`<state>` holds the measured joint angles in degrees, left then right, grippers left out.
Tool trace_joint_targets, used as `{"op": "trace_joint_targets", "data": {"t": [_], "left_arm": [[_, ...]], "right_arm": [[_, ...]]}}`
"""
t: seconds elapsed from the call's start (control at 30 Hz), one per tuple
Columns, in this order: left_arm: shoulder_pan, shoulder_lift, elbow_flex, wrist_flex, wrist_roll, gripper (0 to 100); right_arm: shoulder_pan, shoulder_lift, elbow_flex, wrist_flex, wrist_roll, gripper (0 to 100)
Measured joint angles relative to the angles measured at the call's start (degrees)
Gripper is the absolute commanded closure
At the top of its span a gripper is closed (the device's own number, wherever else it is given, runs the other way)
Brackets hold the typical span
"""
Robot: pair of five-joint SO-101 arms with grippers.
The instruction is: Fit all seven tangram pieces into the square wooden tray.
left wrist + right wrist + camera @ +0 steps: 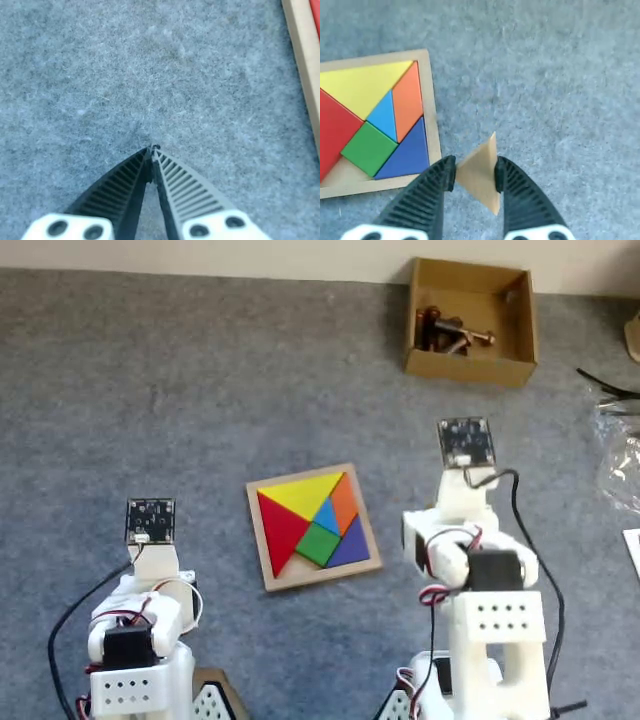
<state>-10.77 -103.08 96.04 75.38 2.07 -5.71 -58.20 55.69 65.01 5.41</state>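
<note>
The square wooden tray (322,578) lies on the grey carpet between the two arms. Inside it are a yellow triangle (300,495), red triangle (282,528), orange piece (345,504), light blue triangle (325,512), green square (318,542) and dark blue triangle (351,546). One corner of the tray (427,80) shows bare wood (339,173). My right gripper (474,168) is shut on a tan wooden triangle (481,182), just off the tray's side, above the carpet. My left gripper (151,148) is shut and holds nothing, over carpet, with the tray rim (300,57) to one side.
A cardboard box (470,362) holding small metal and wooden items stands at the back right. A clear plastic bag (620,465) and black cables lie at the right edge. Open carpet stretches left of the tray and behind it.
</note>
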Motion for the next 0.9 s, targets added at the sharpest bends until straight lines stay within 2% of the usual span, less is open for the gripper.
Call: {"op": "trace_joint_targets", "data": {"t": [0.27,0.67,0.9], "left_arm": [[0.0,0.0,0.0,0.0,0.0,100],[0.0,0.0,0.0,0.0,0.0,100],[0.0,0.0,0.0,0.0,0.0,100]], "right_arm": [[0.0,-5.2,7.8,-1.1,0.0,99.3],[0.0,-7.3,16.5,-8.3,-0.1,99.1],[0.0,-7.3,19.3,-10.1,-3.2,98.9]]}}
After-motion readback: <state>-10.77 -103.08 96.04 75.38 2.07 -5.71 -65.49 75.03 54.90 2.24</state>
